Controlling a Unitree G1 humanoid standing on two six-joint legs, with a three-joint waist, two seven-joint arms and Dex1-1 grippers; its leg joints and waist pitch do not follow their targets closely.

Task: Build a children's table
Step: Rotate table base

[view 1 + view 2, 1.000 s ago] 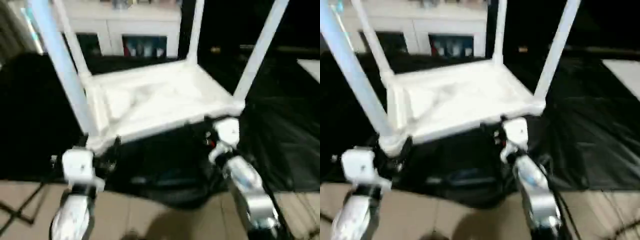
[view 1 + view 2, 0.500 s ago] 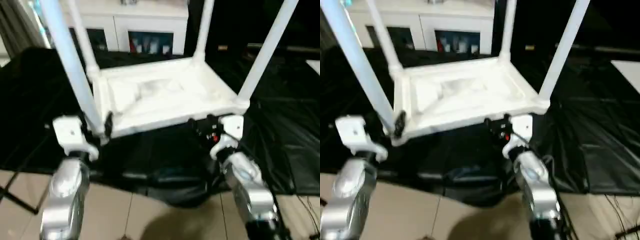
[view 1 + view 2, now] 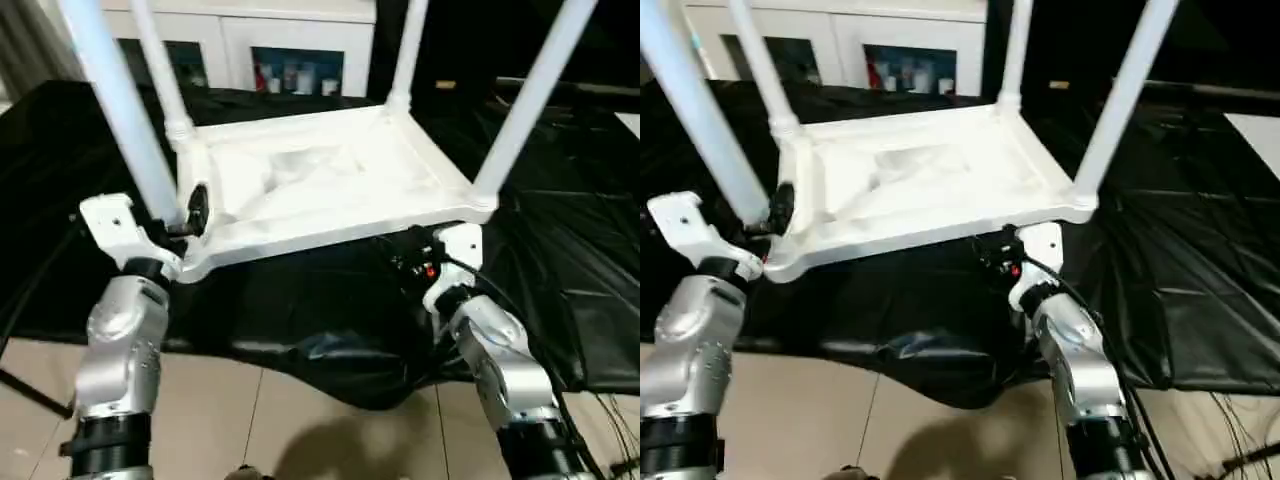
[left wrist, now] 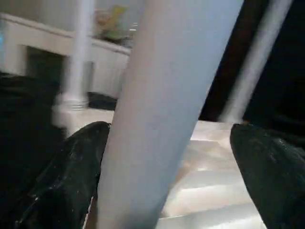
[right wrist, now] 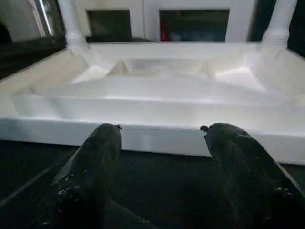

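From the head views, the children's table (image 3: 320, 190) lies upside down on the black-sheeted worktop (image 3: 560, 250), close to its near edge. All four white legs (image 3: 530, 100) stick up from the corner sockets, so the build looks almost done. What seems left is to finish fitting the near left leg and then turn the table the right way up. The underside is white plastic with raised ribs and a shallow dip in the middle. Behind it stands a white cabinet (image 3: 290, 40) with glass doors.

The left gripper (image 3: 185, 215) is at the near left corner, with its fingers spread wide on either side of the bottom of the near left leg (image 3: 120, 110). The right gripper (image 3: 415, 255) sits just under the near edge of the table top, next to the near right corner.

In the left wrist view, the near left leg runs up big and pale between the two black fingers (image 4: 62, 181). The fingers stand wide apart. One may touch the leg, but this close I cannot be sure, so I would not call it a grip.

In the right wrist view, the right fingers (image 5: 95, 162) are partly open and hold nothing. They point at the long white side edge of the table top (image 5: 152, 119), which lies just past the tips.
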